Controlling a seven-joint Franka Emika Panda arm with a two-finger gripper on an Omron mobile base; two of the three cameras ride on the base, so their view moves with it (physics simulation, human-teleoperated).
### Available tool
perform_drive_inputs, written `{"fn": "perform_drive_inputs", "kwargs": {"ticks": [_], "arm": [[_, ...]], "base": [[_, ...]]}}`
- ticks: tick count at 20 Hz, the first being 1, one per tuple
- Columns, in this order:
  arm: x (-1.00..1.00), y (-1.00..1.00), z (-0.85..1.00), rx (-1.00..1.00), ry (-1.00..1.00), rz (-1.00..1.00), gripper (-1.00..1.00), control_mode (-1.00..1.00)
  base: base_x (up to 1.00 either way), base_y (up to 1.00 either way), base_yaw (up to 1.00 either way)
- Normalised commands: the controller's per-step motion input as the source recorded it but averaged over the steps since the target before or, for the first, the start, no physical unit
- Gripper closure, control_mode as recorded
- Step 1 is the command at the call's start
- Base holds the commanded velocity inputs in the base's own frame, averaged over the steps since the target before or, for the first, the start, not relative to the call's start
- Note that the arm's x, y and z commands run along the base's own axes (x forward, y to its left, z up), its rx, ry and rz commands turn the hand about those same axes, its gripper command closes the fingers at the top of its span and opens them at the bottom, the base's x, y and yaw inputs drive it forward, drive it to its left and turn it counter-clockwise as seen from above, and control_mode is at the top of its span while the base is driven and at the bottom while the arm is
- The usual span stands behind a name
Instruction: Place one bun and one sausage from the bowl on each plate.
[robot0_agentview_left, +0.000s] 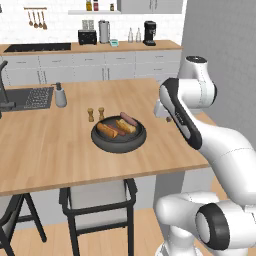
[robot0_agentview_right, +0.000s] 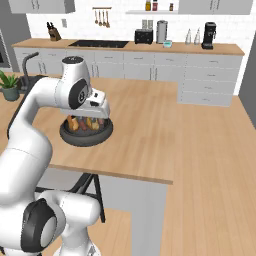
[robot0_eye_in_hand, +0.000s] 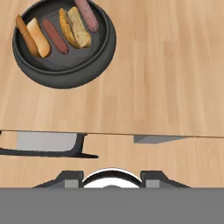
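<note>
Bowl (robot0_agentview_left: 118, 136) on counter (robot0_agentview_left: 50, 145); buns, sausages inside

Glossy white rounded arm (robot0_agentview_left: 220, 145) with dark grey-black joint rings.

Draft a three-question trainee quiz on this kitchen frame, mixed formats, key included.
1. True or false: the dark bowl sits on the wooden counter.
2. Multiple choice: what lies in the bowl? A) fruit B) buns and sausages C) nothing
3. Fill in: just behind the bowl in the left base view stand two small wooden ____.

Key: 1 true; 2 B; 3 shakers.
</note>
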Motion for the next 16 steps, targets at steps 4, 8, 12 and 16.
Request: {"fn": "perform_drive_inputs", "kwargs": {"ticks": [4,8,12,16], "arm": [[0.08,0.16,0.0,0.0,0.0,0.04,-1.0,-1.0],[0.68,0.28,0.0,0.0,0.02,0.03,-1.0,-1.0],[0.9,0.17,0.0,0.02,0.05,0.01,-1.0,-1.0],[0.88,0.11,-0.05,0.05,0.05,0.0,-1.0,-1.0]], "base": [[0.0,0.0,0.0],[0.0,0.0,0.0],[0.0,0.0,0.0],[0.0,0.0,0.0]]}}
